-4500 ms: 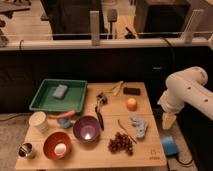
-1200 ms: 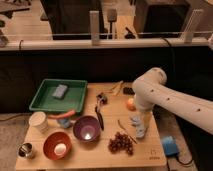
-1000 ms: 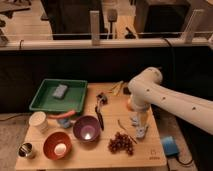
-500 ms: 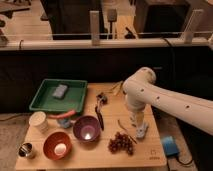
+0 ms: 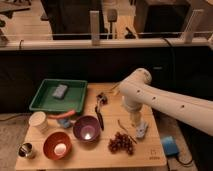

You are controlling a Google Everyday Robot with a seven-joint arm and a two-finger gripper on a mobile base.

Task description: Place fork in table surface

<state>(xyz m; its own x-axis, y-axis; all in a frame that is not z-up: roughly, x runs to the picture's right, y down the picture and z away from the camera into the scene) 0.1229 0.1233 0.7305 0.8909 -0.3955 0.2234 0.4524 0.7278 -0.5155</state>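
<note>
At the right of a crowded wooden desk, the robot's white arm reaches in from the right and hangs its hand well above the boards. The fork is on its left and a small pale-blue item on its right. The hand stands wide open and has hold of nothing. The fork, a thin dull sliver, lies flat on the desk below the hand, with a bunch of dark grapes close on the near side. Farther left are a black-handled utensil, a purple bowl and an orange bowl, with a green tray at the far left. The pickup appears not yet made, and the slim fork looks like the hard part. Lying flush against the wood, it offers little to pinch. A closing made too high would likely miss it, and one too low could scrape the desk and skid the fork away. With the pale-blue item and the grapes so near, a slightly off approach could snag the one or roll the other instead. A grip taken near one end could also let the fork swing and slip out during the lift.
</note>
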